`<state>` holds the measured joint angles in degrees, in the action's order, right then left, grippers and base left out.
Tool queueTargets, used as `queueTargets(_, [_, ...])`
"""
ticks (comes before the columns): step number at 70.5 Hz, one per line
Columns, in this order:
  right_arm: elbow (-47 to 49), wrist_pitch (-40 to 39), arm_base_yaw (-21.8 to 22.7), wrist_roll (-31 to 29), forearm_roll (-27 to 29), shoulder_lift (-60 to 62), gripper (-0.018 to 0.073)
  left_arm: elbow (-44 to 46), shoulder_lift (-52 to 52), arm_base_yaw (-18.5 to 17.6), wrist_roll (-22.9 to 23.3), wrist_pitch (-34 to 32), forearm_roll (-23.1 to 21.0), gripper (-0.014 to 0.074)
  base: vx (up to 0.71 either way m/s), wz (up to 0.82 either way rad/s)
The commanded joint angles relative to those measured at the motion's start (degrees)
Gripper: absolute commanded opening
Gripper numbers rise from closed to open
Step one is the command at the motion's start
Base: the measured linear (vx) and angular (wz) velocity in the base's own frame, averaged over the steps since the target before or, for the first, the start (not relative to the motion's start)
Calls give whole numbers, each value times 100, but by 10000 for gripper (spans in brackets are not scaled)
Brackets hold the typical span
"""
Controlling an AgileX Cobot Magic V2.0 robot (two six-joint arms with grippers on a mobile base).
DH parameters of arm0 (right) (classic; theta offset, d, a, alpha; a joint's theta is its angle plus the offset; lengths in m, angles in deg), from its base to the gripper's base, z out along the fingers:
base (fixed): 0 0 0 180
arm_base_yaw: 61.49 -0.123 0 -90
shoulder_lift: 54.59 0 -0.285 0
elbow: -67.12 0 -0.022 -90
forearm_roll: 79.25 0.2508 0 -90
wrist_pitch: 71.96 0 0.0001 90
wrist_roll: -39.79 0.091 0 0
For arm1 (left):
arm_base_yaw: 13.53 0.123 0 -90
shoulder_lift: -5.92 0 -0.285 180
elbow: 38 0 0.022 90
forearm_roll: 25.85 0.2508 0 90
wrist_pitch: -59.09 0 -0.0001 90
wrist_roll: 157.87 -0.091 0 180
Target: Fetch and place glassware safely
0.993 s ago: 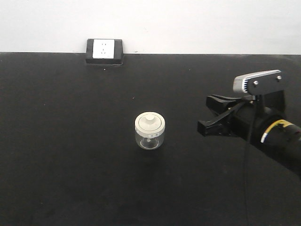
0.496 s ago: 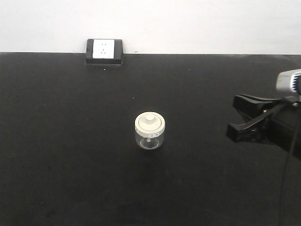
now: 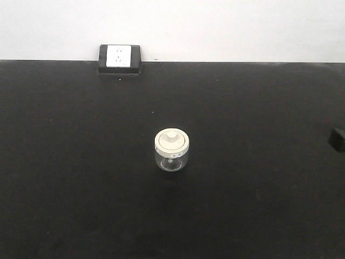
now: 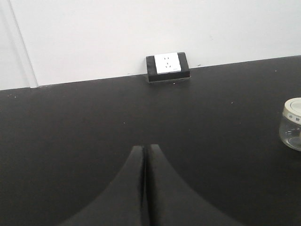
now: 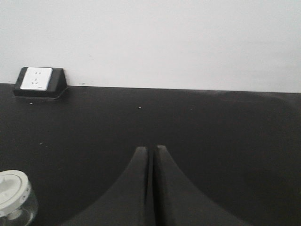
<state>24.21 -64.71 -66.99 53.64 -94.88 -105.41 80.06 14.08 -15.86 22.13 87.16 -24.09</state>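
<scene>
Glassware here is a small squat glass jar [image 3: 172, 150] with a cream-white lid and a little knob on top, standing upright pretty much in the middle of the black desk [image 3: 81, 178]. Nothing is touching it, and the lid is on. You can see through the clear body to the dark desk underneath.

At the far edge of the desk, a bit toward the left corner, there's a black box with a white power socket [image 3: 119, 58] on its face, sitting right against the white wall [image 3: 226, 27]. It's well apart from the jar.

In the front view only a small dark bit of the right arm [image 3: 338, 139] pokes in at the right edge of the desk, well clear of the jar, too little of it to tell anything about it.

The wrist cams help more. The left gripper [image 4: 144, 155] has its black fingers pressed together with just a thin seam between them, gripping nothing, and from that view the jar [image 4: 292, 123] sits off at the right edge of the picture, with the socket [image 4: 167, 66] straight ahead by the wall. The right gripper [image 5: 151, 155] is the same story: fingers pinched together, holding nothing, with the jar [image 5: 14, 197] down in the bottom left corner of its view and the socket [image 5: 38, 81] far off to the left by the wall.
</scene>
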Motion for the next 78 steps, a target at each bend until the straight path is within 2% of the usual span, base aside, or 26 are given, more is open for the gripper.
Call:
queueTargets(1, [17,-293,61,-27,-233,345,-4,127,66,-31,0,-383,-39,-7,0,0])
queueTargets(16, [-943,-527,61,43,-259,1345,-4,127,66,-31,0,-383,-39,-7,0,0])
queueTargets(36, [-1864,-305,61,62,-217,2909,-4,127,66,-31,0,-383,-39,-7,0,0])
queueTargets(53, [-2017,785,61,51,44,3998,-4,127,66,-31,0,-383,-39,-7,0,0])
queueTargets(78, [-2017,825,61,37,23,4359,-4,127,66,-31,0,-383,-39,-7,0,0])
